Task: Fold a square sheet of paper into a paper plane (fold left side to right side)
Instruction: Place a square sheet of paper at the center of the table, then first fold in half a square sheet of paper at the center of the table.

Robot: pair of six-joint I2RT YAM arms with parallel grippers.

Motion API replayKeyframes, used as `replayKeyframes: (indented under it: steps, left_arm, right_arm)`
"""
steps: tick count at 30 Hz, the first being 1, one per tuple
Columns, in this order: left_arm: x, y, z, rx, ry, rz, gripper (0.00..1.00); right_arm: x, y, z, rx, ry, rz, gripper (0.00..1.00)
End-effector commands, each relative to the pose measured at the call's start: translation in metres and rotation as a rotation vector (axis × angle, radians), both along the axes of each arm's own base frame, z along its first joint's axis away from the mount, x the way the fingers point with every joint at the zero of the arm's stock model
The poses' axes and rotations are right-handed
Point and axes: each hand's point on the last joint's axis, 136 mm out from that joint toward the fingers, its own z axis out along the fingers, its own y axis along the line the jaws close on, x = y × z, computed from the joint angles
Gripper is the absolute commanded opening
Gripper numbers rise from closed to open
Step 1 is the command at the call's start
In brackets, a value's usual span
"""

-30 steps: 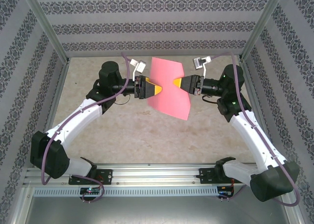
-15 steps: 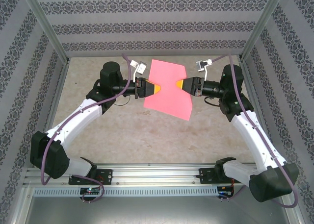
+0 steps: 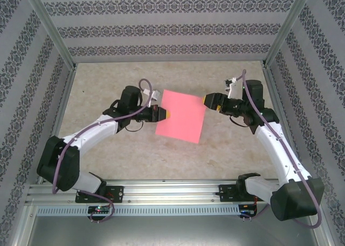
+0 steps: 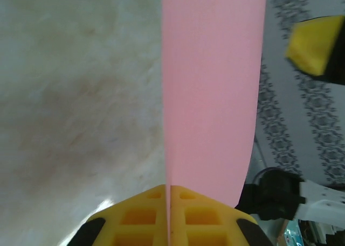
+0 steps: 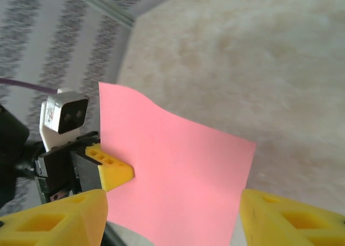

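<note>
The beige table (image 3: pixel 108 84) takes up the middle of the top view. The square sheet of paper (image 3: pixel 181 117) is at its centre, slightly turned, with one corner toward the lower right. It seems to be lifted, not lying flat.

The left gripper (image 3: pixel 166 115) is pinched tight on the middle of the sheet's left edge, so from this claw the whole paper extends to the right of the frame. The right gripper (image 3: pixel 206 100) stands with wide jaws just beside the upper right corner and grips nothing.

I judge that the left arm must bring its edge across toward the right edge.
</note>
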Motion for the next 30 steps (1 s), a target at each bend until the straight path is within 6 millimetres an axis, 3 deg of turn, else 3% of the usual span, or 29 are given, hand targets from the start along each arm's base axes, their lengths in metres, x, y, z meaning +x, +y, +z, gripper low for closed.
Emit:
replayKeyframes:
  steps: [1,6,9,11,14,20,25,30]
  left_arm:
    - [-0.004,0.014,-0.049,0.127,0.102,0.076,0.00]
    - [-0.008,0.026,-0.093,0.226,0.191,0.127,0.00]
    - [-0.008,0.034,-0.108,0.279,0.215,0.155,0.01]
    - [-0.008,0.034,-0.113,0.293,0.226,0.156,0.11]
    - [-0.007,0.034,-0.115,0.306,0.237,0.152,0.24]
    - [-0.008,0.026,-0.102,0.260,0.238,0.128,0.46]
    - [-0.008,0.017,-0.086,0.224,0.225,0.105,0.55]
    - [-0.008,0.010,-0.075,0.207,0.211,0.096,0.58]
  right_arm:
    - [0.001,-0.020,-0.048,-0.154,0.073,-0.073,0.67]
    - [-0.003,-0.013,-0.086,-0.180,0.139,-0.071,0.67]
    - [-0.005,-0.001,-0.104,-0.214,0.167,-0.051,0.67]
    - [-0.006,0.011,-0.115,-0.220,0.188,-0.027,0.66]
    - [-0.007,0.028,-0.132,-0.200,0.231,-0.005,0.65]
    - [-0.006,0.062,-0.166,-0.095,0.314,0.015,0.46]
    - [-0.004,0.079,-0.187,-0.117,0.350,0.042,0.35]
    - [-0.003,0.089,-0.205,-0.135,0.384,0.059,0.28]
